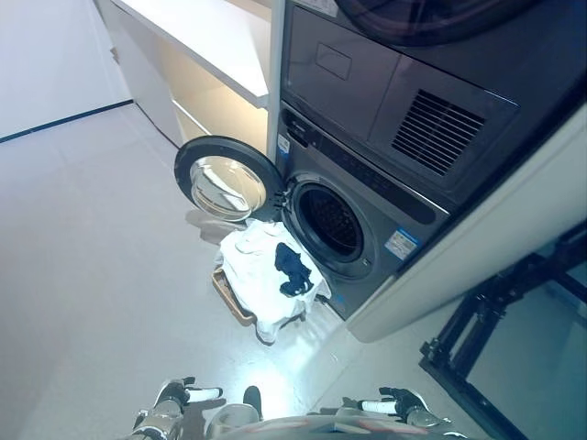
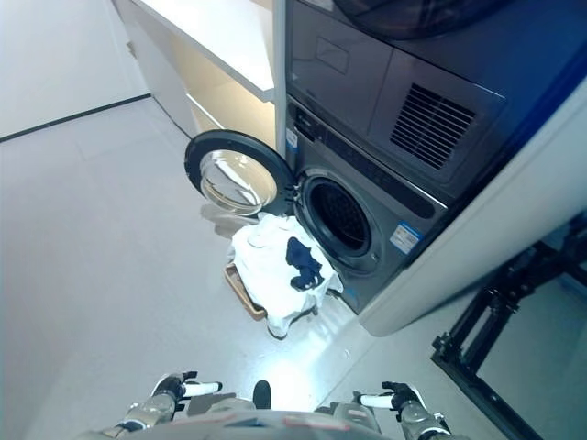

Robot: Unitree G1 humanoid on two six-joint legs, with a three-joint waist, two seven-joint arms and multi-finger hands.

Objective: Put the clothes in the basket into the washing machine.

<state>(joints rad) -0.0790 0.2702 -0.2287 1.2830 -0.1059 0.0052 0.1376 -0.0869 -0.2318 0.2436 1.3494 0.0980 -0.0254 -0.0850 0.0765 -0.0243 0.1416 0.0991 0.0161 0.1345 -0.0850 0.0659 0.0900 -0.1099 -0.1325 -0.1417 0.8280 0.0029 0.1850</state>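
Note:
A wicker basket stands on the floor in front of the washing machine. White clothes spill over its rim, with a dark blue garment on top. The machine's round door is swung open to the left, and the drum opening is dark. My left hand and right hand sit low at the bottom edge, well short of the basket, with fingers straight and holding nothing.
A second appliance is stacked above the washer. A white counter with a shelf runs along the left of the machine. A white panel flanks the right side, and a black metal frame stands on the floor at the right.

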